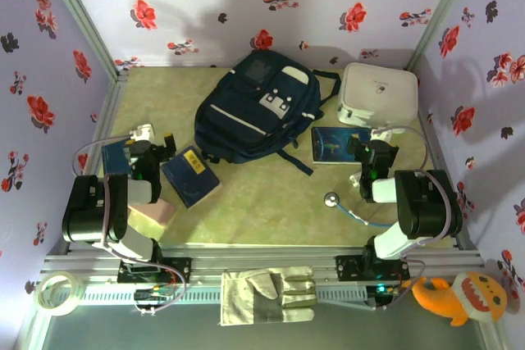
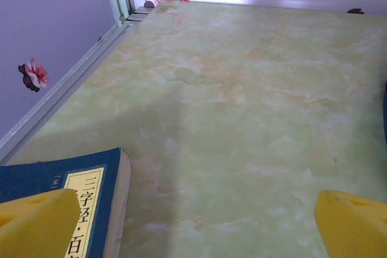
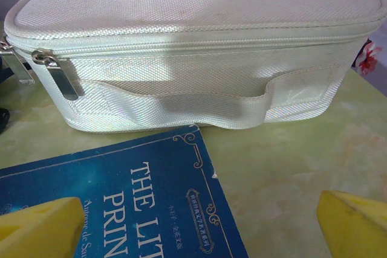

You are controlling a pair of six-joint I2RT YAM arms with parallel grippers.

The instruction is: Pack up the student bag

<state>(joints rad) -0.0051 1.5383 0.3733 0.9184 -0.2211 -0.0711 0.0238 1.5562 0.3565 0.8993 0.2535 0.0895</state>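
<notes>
Student bag (image 1: 246, 120) lies centre-back — open tabletop (image 1: 271, 202) toward the near edge.

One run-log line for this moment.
left gripper: open, by navy book | right gripper: open, at Little Prince book | student bag: untouched

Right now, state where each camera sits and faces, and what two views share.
Top external: above and behind, looking down on the navy-blue fabric backpack; left arm, right arm show.
Left wrist: low over the green marbled table, facing its back-left corner; open left tool shows.
Right wrist: low, facing the white woven zip case; open right tool shows.
Shared: top and right wrist see that case and the blue white-lettered book.
</notes>
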